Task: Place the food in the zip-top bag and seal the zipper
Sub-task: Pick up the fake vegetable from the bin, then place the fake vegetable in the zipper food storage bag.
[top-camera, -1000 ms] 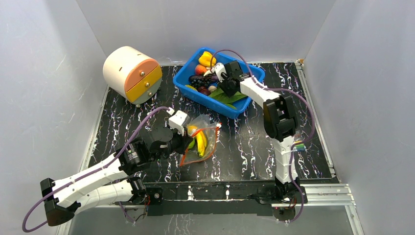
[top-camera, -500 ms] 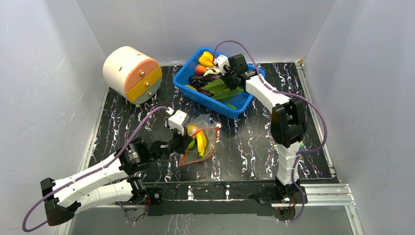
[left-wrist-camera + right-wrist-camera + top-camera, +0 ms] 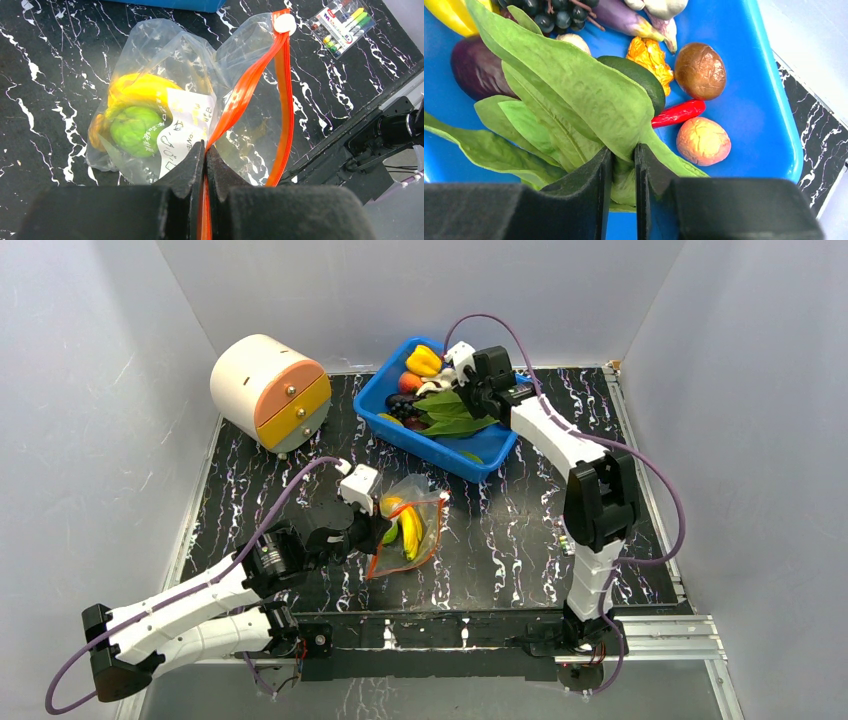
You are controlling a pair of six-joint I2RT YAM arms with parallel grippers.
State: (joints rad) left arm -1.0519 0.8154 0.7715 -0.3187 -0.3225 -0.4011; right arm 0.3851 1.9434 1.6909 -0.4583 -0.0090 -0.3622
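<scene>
The clear zip-top bag [image 3: 408,525] lies mid-table with a yellow banana [image 3: 137,89] and a green lime [image 3: 136,131] inside. My left gripper [image 3: 205,150] is shut on one side of the bag's orange-red zipper [image 3: 250,85] at the mouth; the mouth gapes open. My right gripper [image 3: 623,155] is shut on the stem of the long green leaves [image 3: 569,85] and holds them above the blue bin [image 3: 395,425]. In the bin lie a red chili [image 3: 679,113], an orange-pink peach [image 3: 703,141], grapes, an aubergine and other toy food.
A round cream drawer unit [image 3: 268,392] with orange and yellow fronts stands at the back left. A pack of markers [image 3: 342,22] lies on the table right of the bag. The white slider tab [image 3: 285,22] sits at the zipper's far end.
My right gripper has lifted the green leaves up out of the bin's food and drawn back toward the bin's far right. The left gripper has stayed on the zipper.
</scene>
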